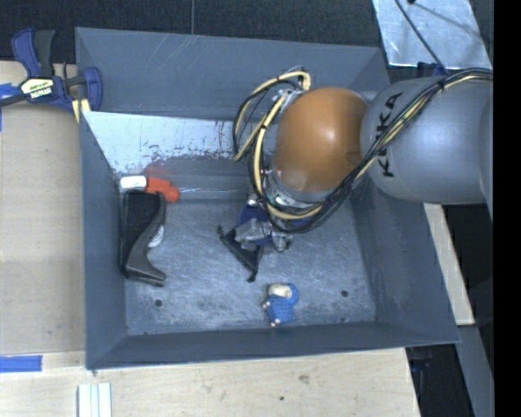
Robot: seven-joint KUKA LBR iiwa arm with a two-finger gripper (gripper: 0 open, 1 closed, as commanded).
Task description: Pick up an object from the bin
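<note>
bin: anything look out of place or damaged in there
Nothing looks spilled or broken. The bin's back wall carries reddish scuffs and scratches. The black tool with an orange tip lies on its side by the left wall, and a small blue-and-white thing sits apart near the front.

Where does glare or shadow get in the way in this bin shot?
Camera view: a bright reflection washes the bin's back wall; the orange cover shows a soft sheen; the gripper sits in its shade with black fingers that stand out against the grey floor; the black handle at left and the small blue and white piece are evenly lit.
</note>
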